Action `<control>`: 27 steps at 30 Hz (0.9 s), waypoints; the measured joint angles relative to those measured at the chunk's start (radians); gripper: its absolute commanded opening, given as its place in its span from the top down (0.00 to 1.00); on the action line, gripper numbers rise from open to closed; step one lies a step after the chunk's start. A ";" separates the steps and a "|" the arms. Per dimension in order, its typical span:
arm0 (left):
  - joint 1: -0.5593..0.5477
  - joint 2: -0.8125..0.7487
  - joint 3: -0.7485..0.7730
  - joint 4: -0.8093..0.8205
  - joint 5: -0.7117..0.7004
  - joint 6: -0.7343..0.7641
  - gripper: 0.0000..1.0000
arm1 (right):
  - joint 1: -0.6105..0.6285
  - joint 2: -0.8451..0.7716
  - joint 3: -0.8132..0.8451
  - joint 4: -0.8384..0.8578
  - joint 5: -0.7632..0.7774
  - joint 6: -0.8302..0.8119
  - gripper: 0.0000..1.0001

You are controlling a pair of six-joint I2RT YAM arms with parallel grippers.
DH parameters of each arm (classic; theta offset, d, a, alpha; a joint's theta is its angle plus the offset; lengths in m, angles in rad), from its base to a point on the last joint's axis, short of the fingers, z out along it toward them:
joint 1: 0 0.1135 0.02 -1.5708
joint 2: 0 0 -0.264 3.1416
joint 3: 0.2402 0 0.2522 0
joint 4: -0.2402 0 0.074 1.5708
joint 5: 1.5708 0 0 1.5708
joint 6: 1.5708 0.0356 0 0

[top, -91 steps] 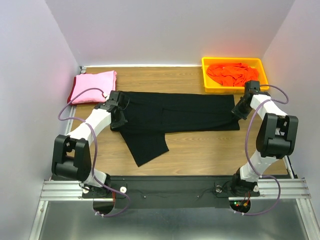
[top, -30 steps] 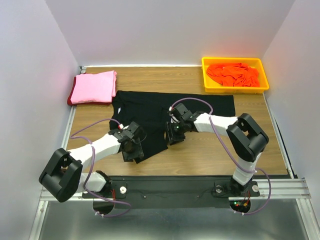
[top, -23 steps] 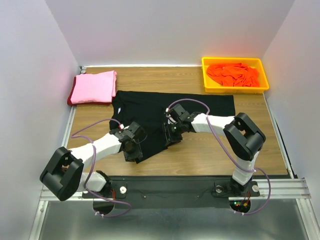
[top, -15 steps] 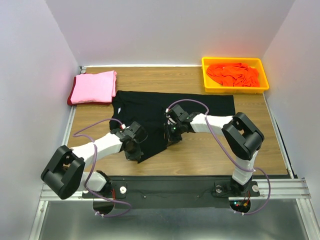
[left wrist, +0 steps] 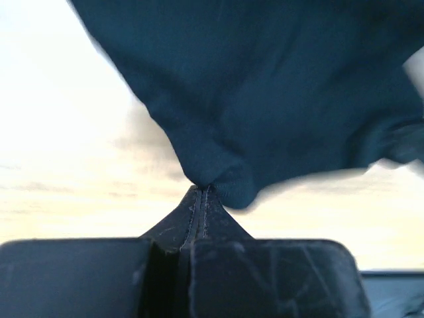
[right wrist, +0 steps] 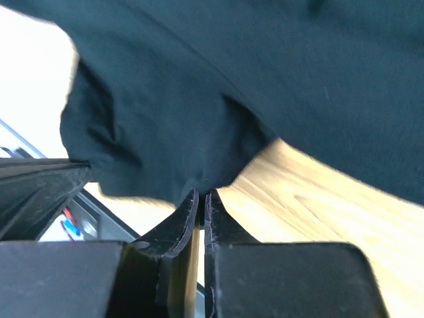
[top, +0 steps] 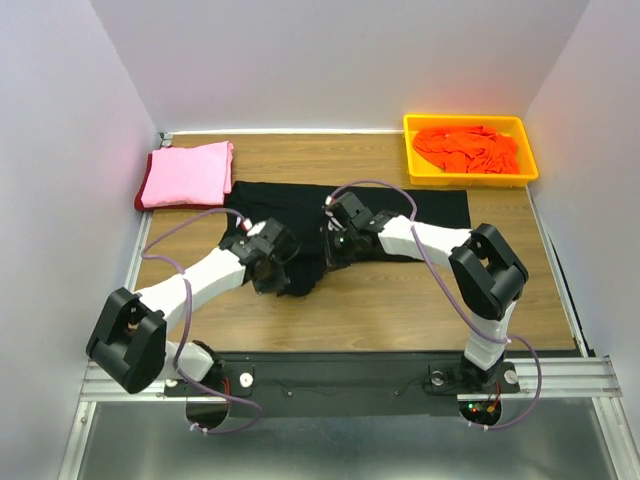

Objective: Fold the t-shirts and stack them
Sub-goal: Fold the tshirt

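The black t-shirt [top: 420,215] lies across the middle of the wooden table, its near flap lifted and bunched. My left gripper [top: 283,272] is shut on the flap's near corner, which shows in the left wrist view [left wrist: 218,179] hanging from the tips. My right gripper [top: 333,252] is shut on the flap's other corner, seen in the right wrist view [right wrist: 199,165]. The black cloth [right wrist: 278,79] drapes above the wood there. A folded pink t-shirt [top: 187,173] lies on a dark red one [top: 140,199] at the far left. An orange t-shirt [top: 465,146] sits crumpled in the tray.
A yellow plastic tray [top: 413,160] stands at the far right corner. White walls close in the table on three sides. Bare wood [top: 400,300] shows along the near side, in front of the shirt.
Both grippers closed on the near flap's corners and lifted it away from the near edge toward the shirt's body; the flap no longer lies flat on the wood.
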 measured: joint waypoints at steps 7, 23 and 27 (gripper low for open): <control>0.148 0.064 0.228 0.021 -0.105 0.118 1.00 | -0.019 0.003 0.167 -0.017 0.086 0.000 0.99; 0.234 0.380 0.641 0.171 -0.232 0.412 1.00 | -0.155 0.166 0.443 -0.020 0.217 0.019 0.99; 0.235 0.452 0.698 0.205 -0.248 0.467 1.00 | -0.159 0.204 0.477 -0.020 0.240 0.027 0.98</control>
